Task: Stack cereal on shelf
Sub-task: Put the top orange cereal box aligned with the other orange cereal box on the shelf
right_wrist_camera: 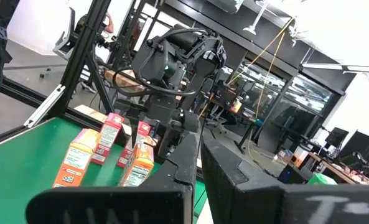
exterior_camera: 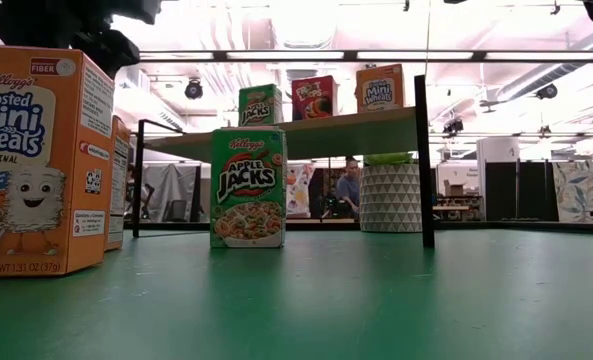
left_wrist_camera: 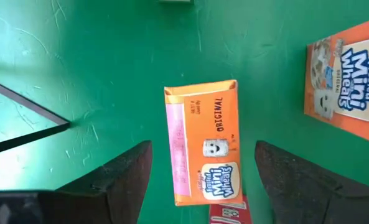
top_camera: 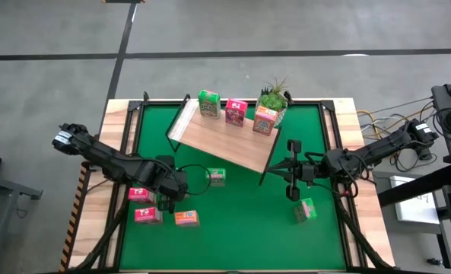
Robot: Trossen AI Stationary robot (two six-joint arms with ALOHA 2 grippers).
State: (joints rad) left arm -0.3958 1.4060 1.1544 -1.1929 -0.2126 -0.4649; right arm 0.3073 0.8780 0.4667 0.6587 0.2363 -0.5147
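My left gripper (left_wrist_camera: 203, 146) points down, open, over the near-left part of the green mat. One finger stands on either side of an orange cereal box (left_wrist_camera: 204, 143) without touching it, and the gripper (top_camera: 168, 202) hides that box in the high view. The box (right_wrist_camera: 137, 165) stands on the mat. The shelf (top_camera: 225, 144) carries a green box (top_camera: 208, 103), a pink-red box (top_camera: 235, 113) and an orange box (top_camera: 265, 120) along its far edge. My right gripper (top_camera: 292, 183) hangs shut at the shelf's right end, holding nothing.
Loose boxes stand on the mat: two pink-red (top_camera: 139, 194) (top_camera: 147, 215) and an orange one (top_camera: 185, 218) near my left gripper, a green one (top_camera: 216, 176) in front of the shelf, another green one (top_camera: 306, 209) at the near right. A potted plant (top_camera: 273, 95) stands behind the shelf.
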